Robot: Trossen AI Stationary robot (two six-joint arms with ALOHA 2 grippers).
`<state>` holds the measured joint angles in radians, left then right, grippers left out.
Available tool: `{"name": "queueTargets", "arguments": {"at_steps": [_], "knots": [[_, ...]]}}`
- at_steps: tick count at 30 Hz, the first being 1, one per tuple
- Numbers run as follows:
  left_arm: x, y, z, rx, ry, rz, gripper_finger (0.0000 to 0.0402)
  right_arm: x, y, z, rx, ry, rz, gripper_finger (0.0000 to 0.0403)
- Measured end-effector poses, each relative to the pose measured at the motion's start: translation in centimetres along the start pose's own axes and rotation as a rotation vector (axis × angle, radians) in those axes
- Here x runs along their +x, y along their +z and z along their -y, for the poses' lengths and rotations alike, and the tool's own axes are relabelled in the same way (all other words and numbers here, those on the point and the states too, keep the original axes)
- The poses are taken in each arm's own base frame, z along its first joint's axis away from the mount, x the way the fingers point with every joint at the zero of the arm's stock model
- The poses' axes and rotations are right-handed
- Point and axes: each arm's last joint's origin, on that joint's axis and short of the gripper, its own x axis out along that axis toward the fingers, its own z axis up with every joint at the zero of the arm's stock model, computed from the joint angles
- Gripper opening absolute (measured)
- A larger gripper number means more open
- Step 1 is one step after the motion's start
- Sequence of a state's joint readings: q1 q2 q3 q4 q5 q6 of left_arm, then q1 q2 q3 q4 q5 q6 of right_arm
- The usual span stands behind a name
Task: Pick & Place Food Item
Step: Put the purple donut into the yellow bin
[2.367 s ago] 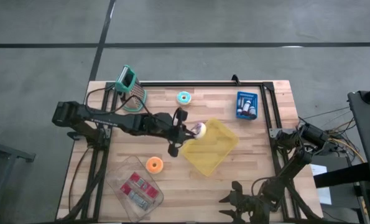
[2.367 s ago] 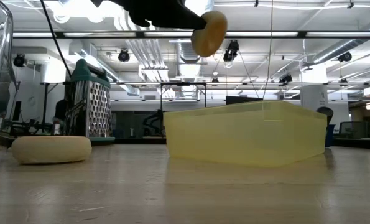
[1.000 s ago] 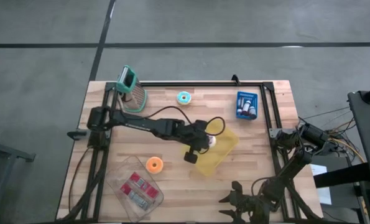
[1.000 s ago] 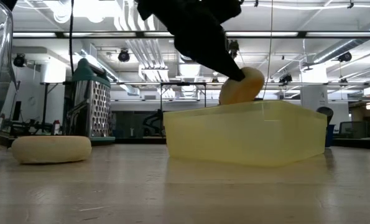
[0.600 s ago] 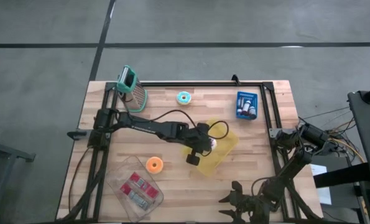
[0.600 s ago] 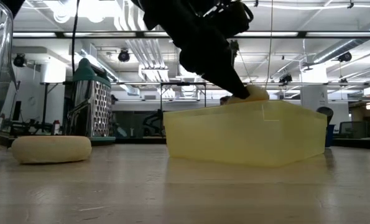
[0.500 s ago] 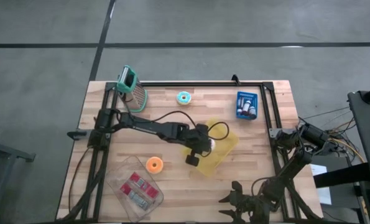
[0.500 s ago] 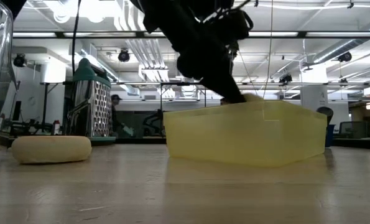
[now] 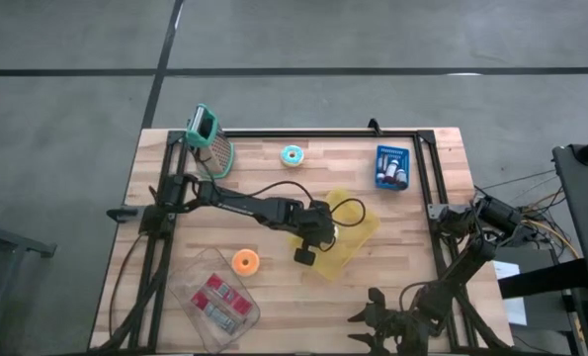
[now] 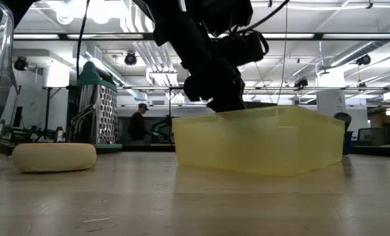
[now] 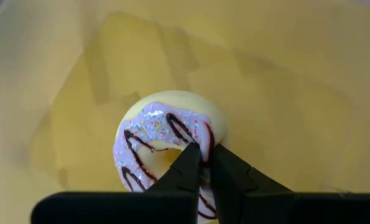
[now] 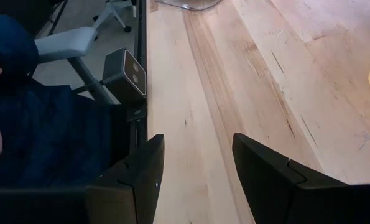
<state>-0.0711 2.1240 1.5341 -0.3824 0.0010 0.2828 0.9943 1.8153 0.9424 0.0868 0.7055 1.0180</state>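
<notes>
we see the frosted donut (image 11: 169, 149), pale icing with dark drizzle, lying inside the yellow bin (image 9: 358, 232) near the table's (image 9: 412, 267) middle, its rim pinched between the clenched fingers of the left gripper (image 11: 204, 163), which reaches down into the bin. an orange donut (image 9: 245, 261) sits just beside the bin. the right gripper (image 12: 194, 163) waits, fingers spread and empty, at the table's near right edge.

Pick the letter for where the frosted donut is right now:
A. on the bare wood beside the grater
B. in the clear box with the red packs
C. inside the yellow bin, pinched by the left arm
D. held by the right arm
C: the left gripper pinches the donut down inside the yellow bin.
</notes>
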Motion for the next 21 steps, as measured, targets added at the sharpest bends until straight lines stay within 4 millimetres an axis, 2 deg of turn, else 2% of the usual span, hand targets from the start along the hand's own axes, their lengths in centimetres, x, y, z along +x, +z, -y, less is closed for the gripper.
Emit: {"name": "queueTargets", "arguments": {"at_steps": [11, 21], "knots": [[1.5, -0.9, 0.1, -0.046, -0.041, -0.045, 0.0028, 0.0, 0.0, 0.0, 0.0, 0.0, 0.0, 0.0187], [1.6, -1.1, 0.2, -0.058, -0.046, -0.056, 0.0028, 0.0, 0.0, 0.0, 0.0, 0.0, 0.0, 0.0187]]}}
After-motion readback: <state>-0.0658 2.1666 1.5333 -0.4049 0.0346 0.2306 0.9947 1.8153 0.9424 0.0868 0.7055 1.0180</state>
